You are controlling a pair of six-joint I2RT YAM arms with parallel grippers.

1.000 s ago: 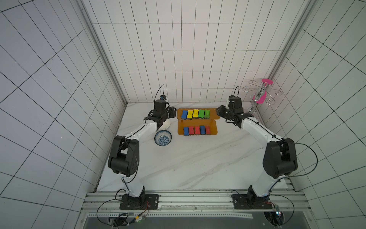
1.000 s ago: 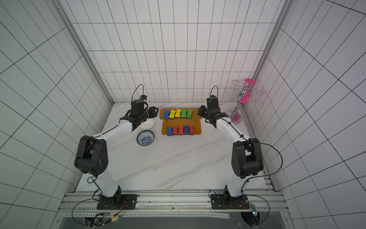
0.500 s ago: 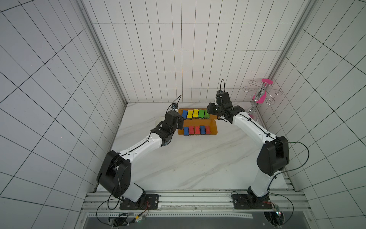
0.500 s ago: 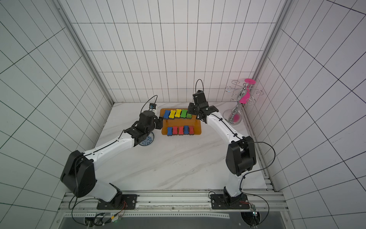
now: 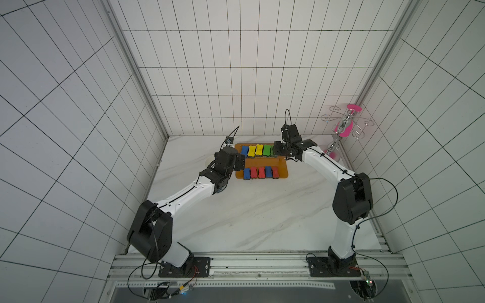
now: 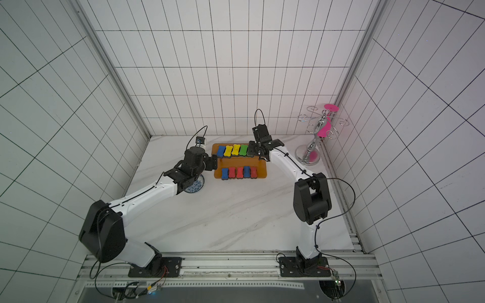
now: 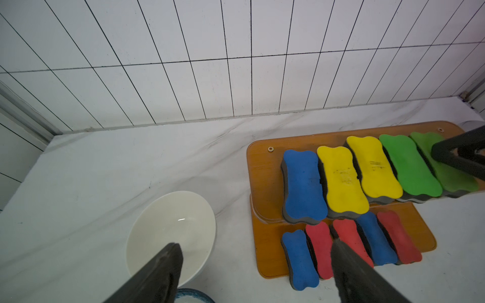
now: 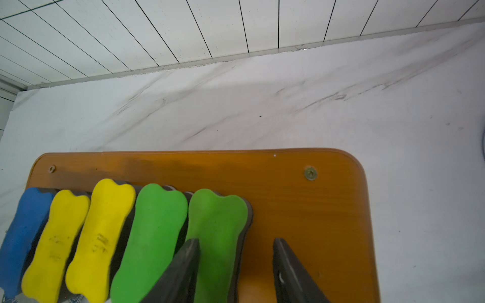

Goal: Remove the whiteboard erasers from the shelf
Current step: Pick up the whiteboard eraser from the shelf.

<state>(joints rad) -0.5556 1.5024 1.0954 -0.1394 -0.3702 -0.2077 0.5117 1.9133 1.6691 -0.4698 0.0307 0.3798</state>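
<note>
The orange-brown shelf (image 5: 282, 170) (image 8: 301, 199) stands at the back of the table. Its upper board carries a blue eraser (image 7: 301, 183), two yellow ones (image 7: 341, 181) and two green ones (image 8: 154, 230). On the lower board lie two blue erasers (image 7: 299, 259) and three red ones (image 7: 319, 246). My left gripper (image 7: 256, 262) (image 5: 241, 165) hangs open by the shelf's left edge, empty. My right gripper (image 8: 235, 249) (image 6: 252, 150) is open low over the rightmost green eraser (image 8: 215, 230), one finger (image 8: 189, 254) above it, the other (image 8: 283, 257) over bare board.
A white bowl (image 7: 170, 230) sits on the table left of the shelf, below my left gripper. A blue-patterned bowl (image 6: 195, 186) lies under the left wrist. A chrome-and-pink cup rack (image 5: 343, 126) stands in the back right corner.
My left arm moved a little along the shelf's left edge and opened its jaws wide. My right gripper moved left onto the upper board's green eraser.
</note>
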